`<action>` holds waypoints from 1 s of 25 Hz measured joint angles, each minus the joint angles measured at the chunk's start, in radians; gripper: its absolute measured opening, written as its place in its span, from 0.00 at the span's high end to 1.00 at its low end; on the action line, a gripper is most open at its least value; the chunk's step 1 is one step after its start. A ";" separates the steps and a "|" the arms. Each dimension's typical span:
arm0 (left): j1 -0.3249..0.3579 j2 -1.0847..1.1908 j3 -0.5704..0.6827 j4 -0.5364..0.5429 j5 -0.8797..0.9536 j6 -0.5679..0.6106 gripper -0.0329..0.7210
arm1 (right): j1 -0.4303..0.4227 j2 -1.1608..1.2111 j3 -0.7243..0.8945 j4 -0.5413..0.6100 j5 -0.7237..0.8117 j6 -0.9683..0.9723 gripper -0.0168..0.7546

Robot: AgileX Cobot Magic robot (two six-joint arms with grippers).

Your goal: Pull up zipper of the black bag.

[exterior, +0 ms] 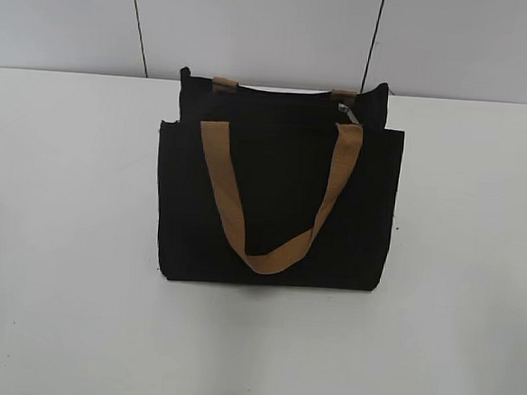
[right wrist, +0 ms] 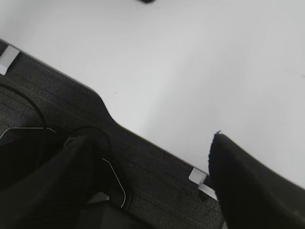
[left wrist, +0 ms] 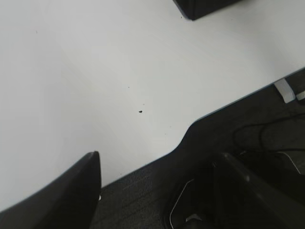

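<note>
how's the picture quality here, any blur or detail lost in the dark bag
Exterior view: soft and slightly blurred, even light; the black bag is nearly featureless, the zipper pull a faint silvery glint. Left wrist view: the left gripper fingers are dark and out of focus. Right wrist view: likewise for the right gripper.

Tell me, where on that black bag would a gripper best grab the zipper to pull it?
Best at the small silvery pull tab, at the right end of the black bag's top edge beside the tan handle. It sticks out from the zip line, so narrow jaws could probably pinch it from above on the right. Both grippers, left and right, are open and away from it.
</note>
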 joint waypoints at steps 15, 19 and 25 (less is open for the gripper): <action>0.000 -0.119 0.060 -0.004 -0.143 0.006 0.25 | 0.000 -0.001 0.031 0.003 -0.071 -0.001 0.23; 0.000 -0.119 0.060 -0.004 -0.146 0.007 0.28 | 0.000 -0.005 0.031 0.003 -0.072 -0.001 0.23; 0.147 -0.145 0.060 -0.006 -0.149 0.007 0.33 | -0.140 -0.063 0.031 0.048 -0.073 -0.002 0.23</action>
